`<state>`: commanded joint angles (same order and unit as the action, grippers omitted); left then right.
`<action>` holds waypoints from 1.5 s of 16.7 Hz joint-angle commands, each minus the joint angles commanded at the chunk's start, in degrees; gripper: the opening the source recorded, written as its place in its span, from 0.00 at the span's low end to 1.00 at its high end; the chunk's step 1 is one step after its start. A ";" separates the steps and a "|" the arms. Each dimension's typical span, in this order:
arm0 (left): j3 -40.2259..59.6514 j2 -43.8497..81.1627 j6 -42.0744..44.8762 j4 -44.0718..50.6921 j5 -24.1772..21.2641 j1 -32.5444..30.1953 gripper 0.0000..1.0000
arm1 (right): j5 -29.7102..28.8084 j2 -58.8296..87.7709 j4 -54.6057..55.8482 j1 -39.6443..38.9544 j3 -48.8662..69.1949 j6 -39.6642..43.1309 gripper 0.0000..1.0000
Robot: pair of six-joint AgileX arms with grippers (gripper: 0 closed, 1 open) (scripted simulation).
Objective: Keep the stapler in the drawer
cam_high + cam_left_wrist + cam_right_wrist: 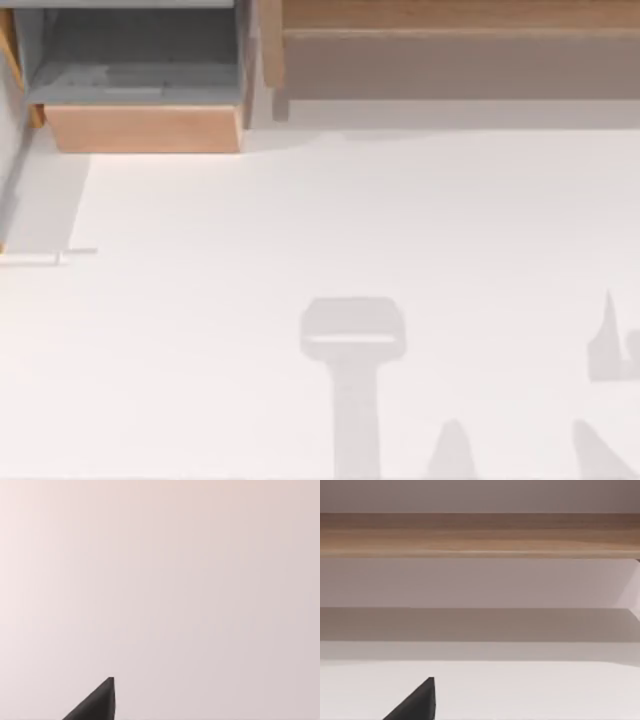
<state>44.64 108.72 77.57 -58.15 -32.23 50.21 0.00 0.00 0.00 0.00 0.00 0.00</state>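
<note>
The drawer (145, 128) stands pulled open at the table's back left, its light tan front panel facing the table and its grey floor bare where it shows. The stapler is out of view. A black tip of my left gripper (97, 705) hangs over plain white table. A black tip of my right gripper (417, 705) hangs over the white table too, facing the brown wooden shelf unit.
The wide brown wooden shelf unit (450, 50) runs along the back right, and its edge (480, 535) crosses the right wrist view. Grey arm shadows (352, 340) lie on the white table (300, 220) toward the front middle and right.
</note>
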 joint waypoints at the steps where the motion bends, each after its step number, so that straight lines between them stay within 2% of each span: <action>1: -3.07 0.55 2.17 -4.67 -1.53 -0.41 1.00 | 0.00 0.00 0.00 0.00 0.00 0.00 1.00; 5: -13.15 3.06 9.25 -20.14 -7.21 -4.20 1.00 | 0.00 0.00 0.00 0.00 0.00 0.00 1.00; 9: -18.79 5.06 13.07 -28.90 -10.86 -8.28 1.00 | 0.00 0.00 0.00 0.00 0.00 0.00 1.00; 17: -19.25 5.32 13.52 -29.87 -11.23 -8.97 1.00 | 0.00 0.00 0.00 0.00 0.00 0.00 1.00; 22: -15.28 7.06 13.52 -27.60 -8.13 -12.31 1.00 | 0.00 0.00 0.00 0.00 0.00 0.00 1.00; 25: -15.08 7.15 13.51 -27.49 -7.97 -12.47 1.00 | 0.00 0.00 0.00 0.00 0.00 0.00 1.00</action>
<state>29.55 115.87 91.08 -85.65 -40.20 37.75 0.00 0.00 0.00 0.00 0.00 0.00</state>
